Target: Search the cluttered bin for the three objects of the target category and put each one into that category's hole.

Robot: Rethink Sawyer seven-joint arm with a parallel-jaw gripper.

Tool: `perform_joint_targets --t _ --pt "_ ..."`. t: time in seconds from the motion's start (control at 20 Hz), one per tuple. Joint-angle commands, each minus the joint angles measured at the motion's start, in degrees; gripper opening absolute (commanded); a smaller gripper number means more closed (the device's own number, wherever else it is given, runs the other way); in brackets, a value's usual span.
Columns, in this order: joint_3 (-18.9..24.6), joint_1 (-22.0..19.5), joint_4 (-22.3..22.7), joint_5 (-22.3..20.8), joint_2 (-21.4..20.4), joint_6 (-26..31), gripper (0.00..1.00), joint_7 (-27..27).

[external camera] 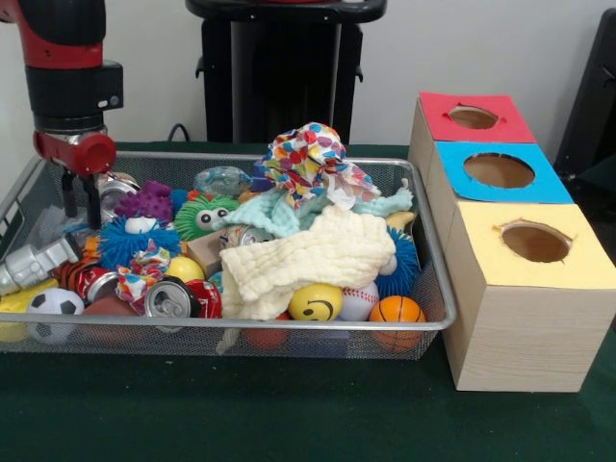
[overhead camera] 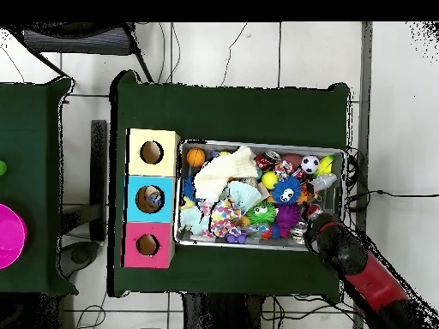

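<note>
Found green-covered surface [external camera: 289,414] carrying all items. Noted red and black arm [external camera: 67,67] descending at the left of the front view, over the bin's far corner on that side.

Observed wire mesh bin [external camera: 423,332] heaped with clutter. Recorded pale wooden box [external camera: 525,327] standing just beside the bin (on the right in the front view), with three square surrounds in a row: red farthest, blue-surround hole [external camera: 499,170] in the middle, yellow nearest the camera. Confirmed same order in the overhead view, blue hole [overhead camera: 151,198] between the other two.

Logged cream cloth [external camera: 308,260] draped across the centre of the heap, with a spotted cloth [external camera: 308,154] bunched behind and above it.

Located one see-through plastic bottle [external camera: 221,180] toward the bin's far wall, partly buried among toys, left of the spotted cloth. Could not pick out further bottles with certainty.

Noted crushed red can [external camera: 178,298] against the near wall, with soccer ball [external camera: 53,306] to its left and yellow smiley ball [external camera: 315,301] and small basketball [external camera: 397,310] to its right.

Found gripper [external camera: 81,197] low over the bin's far left corner, dark fingers [external camera: 92,200] pointing down, a narrow gap between them, gripping nothing. Well apart from the bottle.
</note>
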Motion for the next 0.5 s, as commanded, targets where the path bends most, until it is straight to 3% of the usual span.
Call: perform_joint_targets --t 0.05,0.5 --pt "-1.7 2.4 -6.7 1.7 0.1 4.3 1.00 6.6" --pt "-4.4 5.4 -7.5 0.3 0.1 4.0 1.00 5.7"
